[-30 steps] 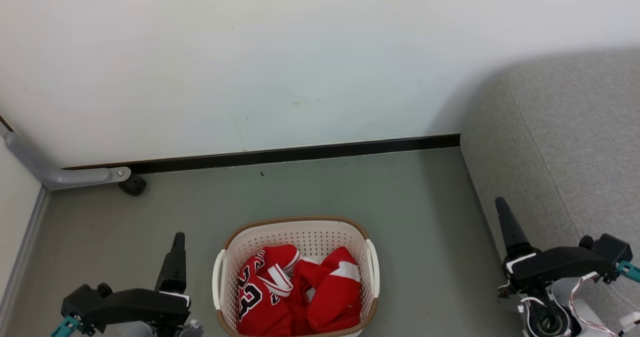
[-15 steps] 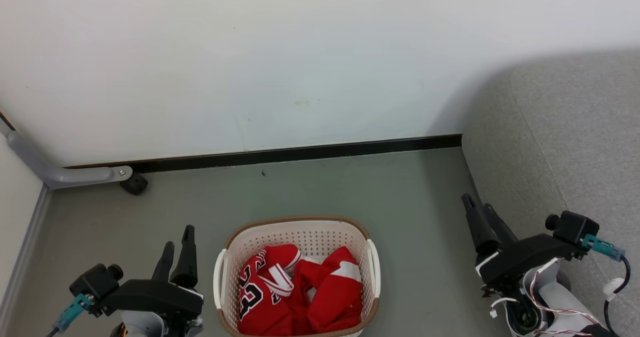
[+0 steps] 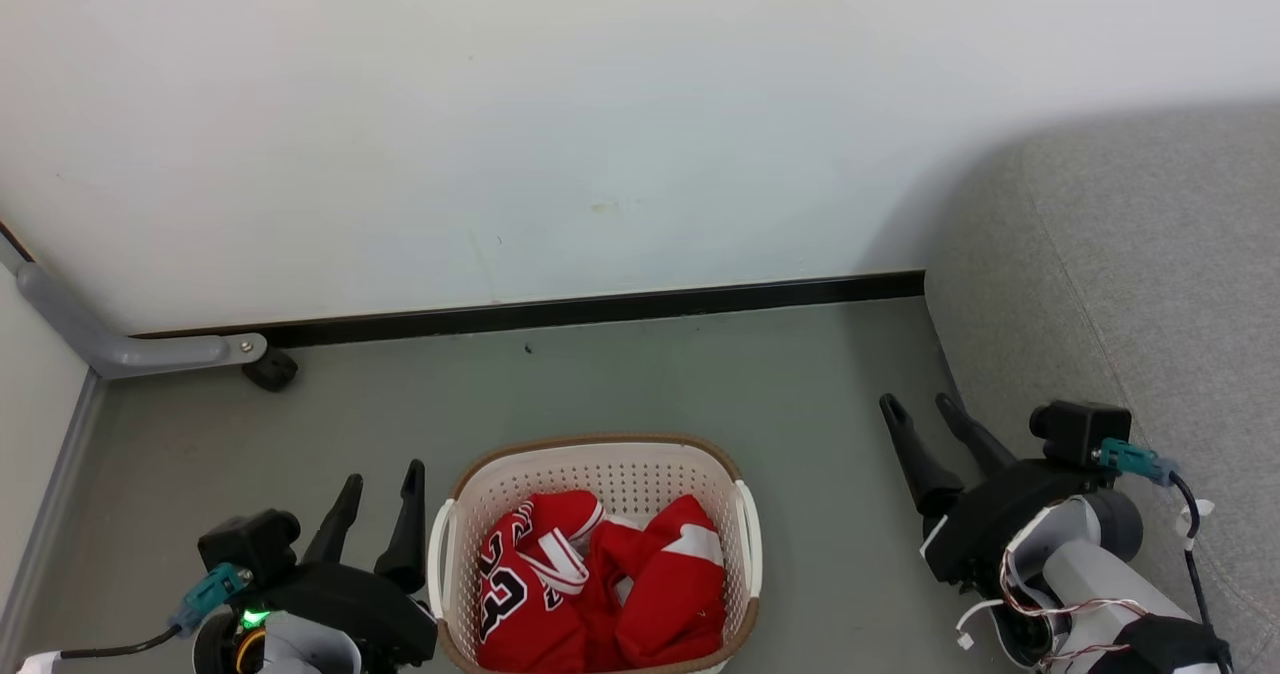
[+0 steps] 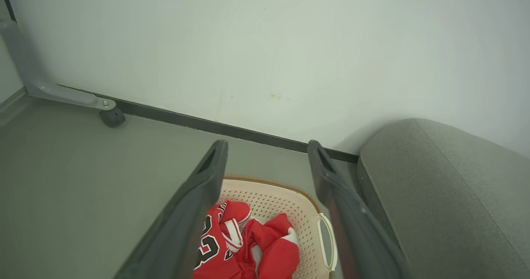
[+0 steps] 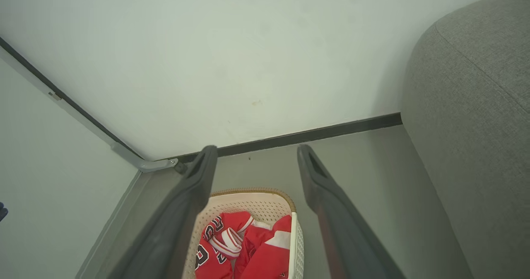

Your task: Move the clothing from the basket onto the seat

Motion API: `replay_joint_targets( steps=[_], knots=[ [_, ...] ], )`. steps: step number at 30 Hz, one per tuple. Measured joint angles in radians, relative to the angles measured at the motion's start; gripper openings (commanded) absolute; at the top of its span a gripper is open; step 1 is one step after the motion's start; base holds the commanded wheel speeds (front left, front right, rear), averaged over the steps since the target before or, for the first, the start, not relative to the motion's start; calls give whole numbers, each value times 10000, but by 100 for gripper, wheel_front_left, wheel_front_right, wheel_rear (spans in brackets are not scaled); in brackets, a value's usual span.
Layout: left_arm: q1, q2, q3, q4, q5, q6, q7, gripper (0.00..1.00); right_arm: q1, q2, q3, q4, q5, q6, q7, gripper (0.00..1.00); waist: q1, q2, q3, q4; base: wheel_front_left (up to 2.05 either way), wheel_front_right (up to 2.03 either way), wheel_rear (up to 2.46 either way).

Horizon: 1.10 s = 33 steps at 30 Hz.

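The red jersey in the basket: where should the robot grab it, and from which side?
Probably the white-trimmed fold on the jersey, reached straight down from above: the basket walls block the sides, and that fold looks bunched up. The open left claw is nearest.

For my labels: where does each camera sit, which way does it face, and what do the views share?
Head view: on the head, facing down at the laundry basket; left claw and right claw show, open.
Left wrist view: on the left wrist, facing the basket between its own fingers.
Right wrist view: right wrist, same basket, sofa at right; own fingers show.
Shared: all three show the red clothing in the basket.
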Motion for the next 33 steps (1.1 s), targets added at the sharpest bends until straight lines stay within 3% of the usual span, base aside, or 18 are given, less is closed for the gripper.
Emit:
replay_joint_targets(
  steps=[18, 26, 33],
  knots=[
    [-423, 201, -142, 481, 2711, 253, -646, 100, -1199, -226, 1202, 1206, -1877, -10, -685, 100, 0, 0, -3, 1, 0, 0, 0],
    [-423, 113, 155, 460, 2807, 359, -648, 100, -1217, -228, 943, 1124, -1891, -65, -686, 100, -3, 0, 1, -5, 0, 0, 0],
    [-395, 42, 491, 435, 2909, 548, -648, 100, -1214, -221, 711, 957, -2088, -322, -686, 100, -2, 0, 12, -13, 0, 0, 0]
  ],
)
